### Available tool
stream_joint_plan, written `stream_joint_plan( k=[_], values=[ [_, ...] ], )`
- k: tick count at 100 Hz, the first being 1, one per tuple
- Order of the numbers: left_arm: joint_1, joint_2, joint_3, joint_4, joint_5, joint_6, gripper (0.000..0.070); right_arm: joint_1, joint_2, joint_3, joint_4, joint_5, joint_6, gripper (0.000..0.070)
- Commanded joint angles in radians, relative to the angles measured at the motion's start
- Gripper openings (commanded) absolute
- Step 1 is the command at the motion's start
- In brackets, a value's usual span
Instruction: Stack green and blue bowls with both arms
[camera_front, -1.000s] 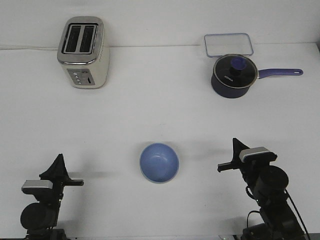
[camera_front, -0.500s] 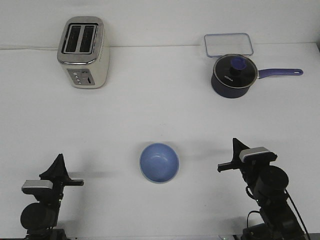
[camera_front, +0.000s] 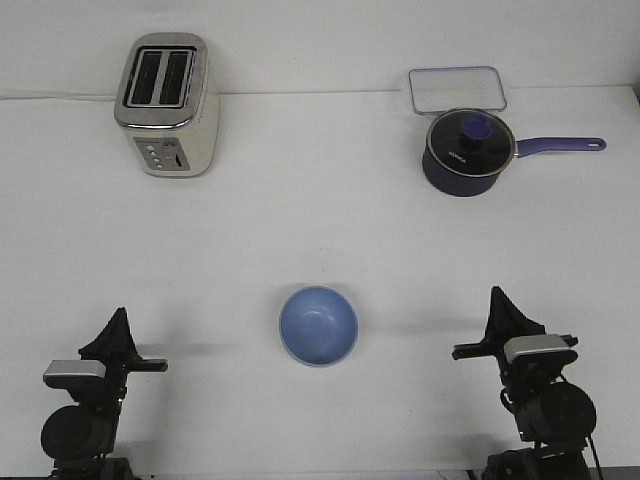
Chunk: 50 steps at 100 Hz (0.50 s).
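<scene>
The periwinkle blue bowl (camera_front: 318, 325) sits upright on the white table (camera_front: 320, 220), near the front at the middle. No green bowl shows anywhere in this view. My left gripper (camera_front: 120, 322) is at the front left, well apart from the bowl, fingers together in one point, holding nothing. My right gripper (camera_front: 499, 303) is at the front right, also apart from the bowl, fingers together, holding nothing.
A cream and silver toaster (camera_front: 168, 103) stands at the back left. A dark navy saucepan (camera_front: 468, 150) with a lid stands at the back right, its handle pointing right. A clear rectangular container (camera_front: 457, 89) lies behind it.
My right arm has drawn back toward the front right, away from the bowl. The blue bowl and the left arm have not moved.
</scene>
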Motion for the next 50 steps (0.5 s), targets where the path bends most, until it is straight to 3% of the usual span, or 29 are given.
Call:
stream_joint_plan(
  k=[1,18,50],
  values=[
    [0.000,-0.001,-0.019,0.010,0.001,0.000,0.0012,-0.018,-0.055,-0.031,0.012,-0.001,-0.007,0.0000],
    [0.000,-0.001,-0.019,0.010,0.001,0.000,0.0012,-0.083,-0.186,-0.111,0.009,-0.002,-0.003,0.0000],
    [0.000,-0.001,-0.019,0.010,0.001,0.000,0.0012,-0.104,-0.183,-0.203,0.084,-0.003,0.021,0.0000]
  ],
)
